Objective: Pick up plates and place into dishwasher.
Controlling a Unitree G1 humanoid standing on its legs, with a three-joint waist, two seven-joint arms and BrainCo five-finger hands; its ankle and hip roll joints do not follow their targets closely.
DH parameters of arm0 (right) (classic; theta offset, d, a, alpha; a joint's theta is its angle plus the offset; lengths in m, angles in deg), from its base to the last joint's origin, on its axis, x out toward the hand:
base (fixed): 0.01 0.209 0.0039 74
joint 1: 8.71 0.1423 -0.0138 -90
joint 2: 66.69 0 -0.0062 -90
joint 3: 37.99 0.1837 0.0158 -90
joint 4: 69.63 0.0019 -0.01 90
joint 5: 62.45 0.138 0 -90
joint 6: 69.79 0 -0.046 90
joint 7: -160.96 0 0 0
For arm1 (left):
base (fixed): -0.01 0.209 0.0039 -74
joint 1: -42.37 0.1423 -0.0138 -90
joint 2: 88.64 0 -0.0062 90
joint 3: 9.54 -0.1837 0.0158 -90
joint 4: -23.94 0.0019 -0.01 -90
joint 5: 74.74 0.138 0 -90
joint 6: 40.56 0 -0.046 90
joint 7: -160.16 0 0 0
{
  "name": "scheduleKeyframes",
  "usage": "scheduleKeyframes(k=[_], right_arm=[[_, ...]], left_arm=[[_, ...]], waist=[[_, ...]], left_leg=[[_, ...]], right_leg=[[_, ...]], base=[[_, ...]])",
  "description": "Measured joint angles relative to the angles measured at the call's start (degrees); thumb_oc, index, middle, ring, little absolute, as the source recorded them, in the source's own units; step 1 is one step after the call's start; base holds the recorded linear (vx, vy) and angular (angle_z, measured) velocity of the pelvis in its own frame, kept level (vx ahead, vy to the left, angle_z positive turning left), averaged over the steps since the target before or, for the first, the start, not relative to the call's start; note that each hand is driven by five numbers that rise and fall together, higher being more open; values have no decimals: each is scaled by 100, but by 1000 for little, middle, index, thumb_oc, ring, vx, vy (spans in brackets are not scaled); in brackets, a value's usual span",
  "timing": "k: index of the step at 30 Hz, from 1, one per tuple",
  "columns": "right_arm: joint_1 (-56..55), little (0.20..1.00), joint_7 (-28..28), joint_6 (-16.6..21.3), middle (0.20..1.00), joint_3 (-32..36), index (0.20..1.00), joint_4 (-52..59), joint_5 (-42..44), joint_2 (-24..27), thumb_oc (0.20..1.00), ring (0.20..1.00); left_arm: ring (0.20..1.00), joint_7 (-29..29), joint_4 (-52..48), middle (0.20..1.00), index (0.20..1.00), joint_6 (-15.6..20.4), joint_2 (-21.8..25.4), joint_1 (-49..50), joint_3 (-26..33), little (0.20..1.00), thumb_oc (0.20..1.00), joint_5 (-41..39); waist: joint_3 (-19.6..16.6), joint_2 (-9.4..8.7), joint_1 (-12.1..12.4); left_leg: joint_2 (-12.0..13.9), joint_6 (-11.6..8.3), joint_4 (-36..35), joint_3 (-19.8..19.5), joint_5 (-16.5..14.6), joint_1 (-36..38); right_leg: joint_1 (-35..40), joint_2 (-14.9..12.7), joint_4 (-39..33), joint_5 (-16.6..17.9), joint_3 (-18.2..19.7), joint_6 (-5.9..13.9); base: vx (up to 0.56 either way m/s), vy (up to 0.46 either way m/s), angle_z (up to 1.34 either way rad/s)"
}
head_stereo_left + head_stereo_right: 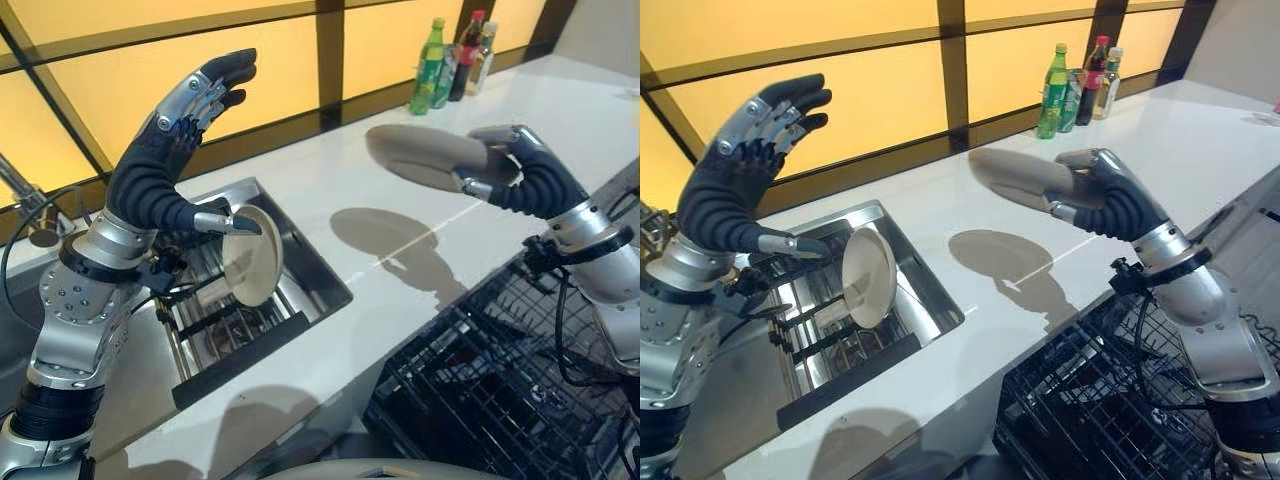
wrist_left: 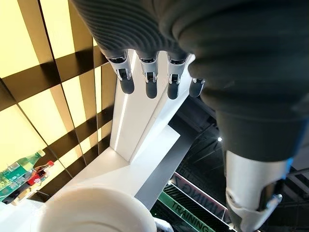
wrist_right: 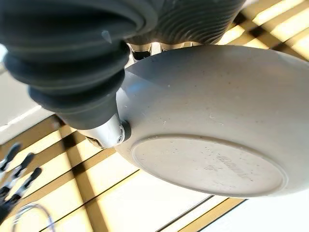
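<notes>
My right hand (image 1: 520, 165) is shut on a grey plate (image 1: 420, 155), held tilted above the white counter (image 1: 400, 250). In the right wrist view the plate's underside (image 3: 207, 125) shows, with the thumb under its rim. A cream plate (image 1: 250, 255) stands on edge in the rack inside the steel sink (image 1: 305, 250). My left hand (image 1: 185, 105) is raised above the sink, open, with its fingers (image 2: 147, 82) straight. Its thumb shows in front of the cream plate's top edge. The black wire dishwasher rack (image 1: 480, 380) lies below my right arm.
Several bottles (image 1: 450, 65) stand at the back of the counter by the yellow window wall. A faucet (image 1: 30, 200) rises at the far left. The sink's dark front rack bar (image 1: 240, 360) runs along its near edge.
</notes>
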Motion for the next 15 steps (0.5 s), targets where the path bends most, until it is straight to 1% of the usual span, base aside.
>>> scheduleKeyframes(k=[1,2,3,5,6,7,8,9,10,12,13,15], right_arm=[[-125,200,-62,-28,200,115,200,-23,-7,-2,200,200],[-226,200,-95,-39,200,203,200,-44,-43,-6,200,200],[-371,200,-101,-39,200,320,200,-55,-51,-33,200,200],[-745,200,-106,-46,200,598,200,-87,-51,-167,200,200],[-851,200,-96,-55,200,687,200,-117,-50,-228,200,200],[-967,200,-97,-55,200,808,200,-122,-50,-310,200,200],[-1051,200,-98,-74,200,870,200,-136,-50,-355,200,200],[-1105,200,-92,-89,200,904,200,-156,-50,-380,200,200],[-1191,200,-87,-92,200,973,200,-177,-49,-469,200,200],[-1316,200,-87,-94,200,1040,200,-256,-45,-489,200,200],[-1365,200,-80,-114,200,1060,200,-318,-44,-517,200,200],[-1510,200,-63,-149,200,1126,200,-410,-21,-545,200,200]], left_arm=[[1000,1,54,1000,1000,-3,0,4,0,1000,1000,-72],[1000,-1,76,1000,1000,-4,-4,8,0,1000,1000,-81],[1000,-3,91,1000,1000,-6,-8,14,0,1000,1000,-104],[1000,-3,111,1000,1000,-6,-11,55,12,1000,1000,-141],[1000,-10,111,1000,1000,0,-16,80,42,1000,1000,-143],[1000,-11,124,1000,1000,3,-31,86,51,1000,1000,-143],[1000,-11,124,1000,1000,9,-49,118,75,1000,1000,-142],[1000,-9,134,1000,1000,19,-88,136,106,1000,1000,-140],[1000,5,154,1000,1000,55,-156,159,165,1000,1000,-139],[1000,94,241,1000,1000,99,-248,184,264,1000,1000,-139],[1000,164,320,1000,1000,105,-277,208,305,1000,1000,-139],[1000,285,471,1000,1000,109,-315,246,384,1000,1000,-127]], waist=[[0,0,-7],[3,-5,-115],[7,-10,-167],[9,-13,-214],[13,-15,-318],[14,-13,-372],[15,-7,-371],[17,11,-497],[20,15,-497],[35,43,-675],[48,65,-657],[62,87,-832]], left_leg=[[2,2,0,24,-1,3],[16,2,0,53,-1,12],[32,4,0,116,-3,34],[62,-28,-1,285,-52,122],[110,-33,-1,349,-55,126],[130,-36,-1,422,-57,134],[140,-43,-1,494,-62,156],[194,-86,-1,583,-91,178],[213,-92,0,663,-97,201],[263,-119,0,707,-116,220],[281,-119,1,768,-116,236],[316,-133,1,781,-136,259]], right_leg=[[-12,0,-2,8,33,3],[-23,6,-2,16,76,3],[-29,11,4,18,126,4],[-49,53,24,28,285,-6],[-96,77,28,34,312,-7],[-131,97,39,45,387,-5],[-161,117,40,73,478,-11],[-221,157,81,62,577,10],[-296,175,146,62,626,12],[-457,207,265,63,682,18],[-542,229,348,64,755,19],[-674,274,467,58,845,30]], base=[[3,-73,-12],[11,-87,-18],[12,-79,-30],[13,-93,-40],[16,-99,-38],[24,-103,-41],[26,-91,-50],[34,-112,-59],[31,-97,-59],[33,-88,-58],[54,-69,-59],[31,-76,-54]])
